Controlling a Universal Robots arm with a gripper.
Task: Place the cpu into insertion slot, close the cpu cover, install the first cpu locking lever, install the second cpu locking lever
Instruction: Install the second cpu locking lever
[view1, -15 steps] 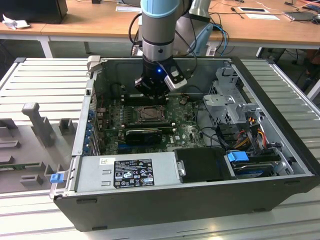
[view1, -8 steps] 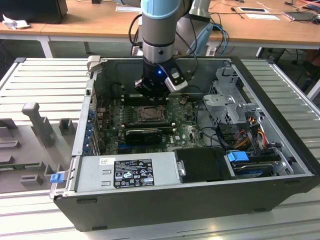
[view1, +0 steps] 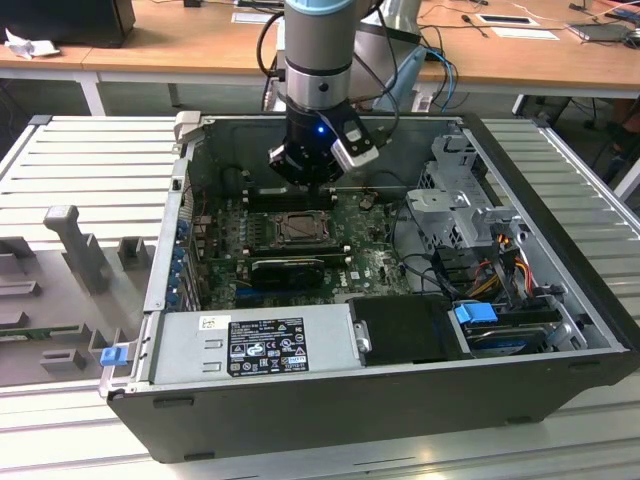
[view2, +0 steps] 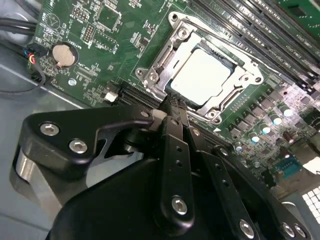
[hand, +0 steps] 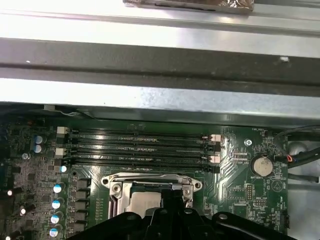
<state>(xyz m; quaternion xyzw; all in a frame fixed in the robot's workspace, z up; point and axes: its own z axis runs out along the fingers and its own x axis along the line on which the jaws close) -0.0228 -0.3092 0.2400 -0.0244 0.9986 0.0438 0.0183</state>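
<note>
Open desktop computer case (view1: 560, 400), dark sheet-metal walls, lying on a ribbed pale metal table (view1: 90, 160), with the grey-and-blue robot arm (view1: 318, 60) reaching down into it. In the exterior view the black gripper (view1: 303, 178) hangs just above the green circuit board (view1: 375, 265), close over the square insertion slot (view1: 298, 228) with its dark frame.

In the second wrist view the gripper's matte black fingers (view2: 176, 150), studded with bright screw heads, come together in a narrow tip (view2: 172, 102) at the edge of the socket; the jaws look closed together with nothing visibly held between them. The cpu (view2: 201, 75), a flat square chip with a pale, smooth silver-grey top, sits seated in the insertion slot (view2: 150, 75). The cpu cover (view2: 235, 87), a thin silvery metal frame plate with a large square window, lies flat around the chip (its corners show round screw heads). Whether the locking levers are latched cannot be told.

In the first wrist view the cpu (hand: 145, 202) and cover (hand: 117, 185) lie beside four long black memory slots (hand: 140, 147) with white end clips. A round silvery coin battery (hand: 261, 165) sits on the board on the far side of the slots' ends, and a row of shiny blue-topped capacitors (hand: 56, 200) flanks the socket.
</note>
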